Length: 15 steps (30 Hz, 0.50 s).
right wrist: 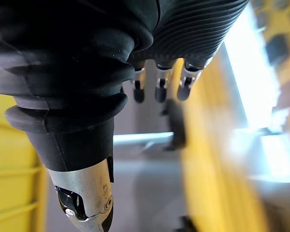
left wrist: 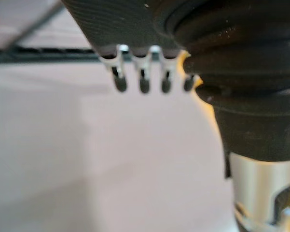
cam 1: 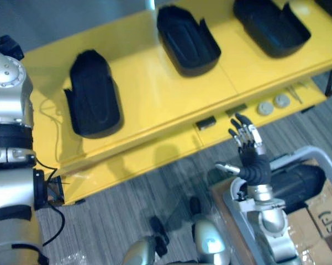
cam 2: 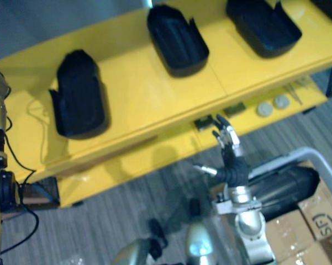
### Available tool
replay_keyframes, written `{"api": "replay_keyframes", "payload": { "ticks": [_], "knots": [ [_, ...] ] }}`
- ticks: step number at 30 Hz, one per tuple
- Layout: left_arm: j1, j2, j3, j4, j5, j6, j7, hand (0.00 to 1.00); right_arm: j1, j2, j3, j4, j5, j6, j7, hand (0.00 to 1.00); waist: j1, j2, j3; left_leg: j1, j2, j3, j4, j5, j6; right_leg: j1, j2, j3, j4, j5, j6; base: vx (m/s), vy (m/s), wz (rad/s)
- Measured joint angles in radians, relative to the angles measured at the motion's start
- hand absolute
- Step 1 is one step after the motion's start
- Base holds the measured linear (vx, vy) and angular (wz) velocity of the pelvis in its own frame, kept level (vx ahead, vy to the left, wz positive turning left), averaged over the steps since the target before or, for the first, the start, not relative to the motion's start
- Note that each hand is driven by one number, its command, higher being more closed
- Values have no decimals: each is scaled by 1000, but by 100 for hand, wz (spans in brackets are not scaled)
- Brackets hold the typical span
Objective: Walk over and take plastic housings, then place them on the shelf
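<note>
Four black plastic housings lie open side up on the top of the yellow shelf (cam 1: 154,88): one at the left (cam 1: 93,96), one in the middle (cam 1: 188,40), one at the right (cam 1: 270,25), and one partly in view in the far upper right corner. A further black housing (cam 1: 298,179) lies in a grey bin (cam 1: 319,151) at the lower right. My right hand (cam 1: 247,142) is raised above that bin, in front of the shelf's lower edge, fingers straight, thumb out, holding nothing. In the left wrist view my left hand (left wrist: 142,79) is raised in front of a pale surface with straight fingers and nothing in them.
The shelf's lower level carries two round grey discs (cam 1: 273,104) and small dark pieces (cam 1: 206,123). Cardboard boxes (cam 1: 326,215) stand beside the bin at the lower right. Grey carpet floor (cam 1: 132,210) runs in front of the shelf.
</note>
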Motion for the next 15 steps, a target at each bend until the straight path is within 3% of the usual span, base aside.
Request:
{"api": "replay_keyframes", "payload": {
  "ticks": [2,4,7,10,11,14,15],
  "knots": [
    [124,-39,62,-175,1,-42,-34,0,-38,-5,4,-2,11,-12,24,0,13,11,-54,29,-3,-35,-13,1,-1,55,-2,-40,-33,0,0,136,-6,37],
    [327,-130,139,-386,7,-90,-63,0,-90,-4,19,-2,42,-8,38,0,51,32,-106,42,-4,-74,-21,1,-2,91,-2,-85,-52,0,0,79,-15,50],
    [570,-269,211,-598,23,-118,-99,0,-125,1,25,-1,50,26,38,0,98,36,-124,57,-4,-122,-23,2,-3,138,-2,-146,-68,0,0,13,-25,56],
    [885,-457,260,-791,86,-145,-148,0,-125,12,24,9,80,94,30,0,165,19,-141,59,-4,-191,-39,16,-12,166,0,-220,-68,-2,-2,-44,-22,68],
    [1007,-522,272,-834,111,-153,-160,0,-126,42,24,31,83,122,36,0,197,2,-150,59,-7,-215,-44,25,-12,179,-1,-247,-68,-5,-5,-63,-8,58],
    [1161,-589,305,-872,136,-158,-175,0,-126,79,44,43,90,176,74,0,238,-27,-167,67,-18,-240,-59,31,-13,192,-10,-275,-68,-21,-6,-89,-7,36],
    [1230,-625,326,-876,121,-163,-188,0,-123,80,62,44,108,218,153,0,250,-46,-179,67,-30,-244,-81,39,-15,192,-22,-291,-68,-41,2,-88,-4,18]
  ]
}}
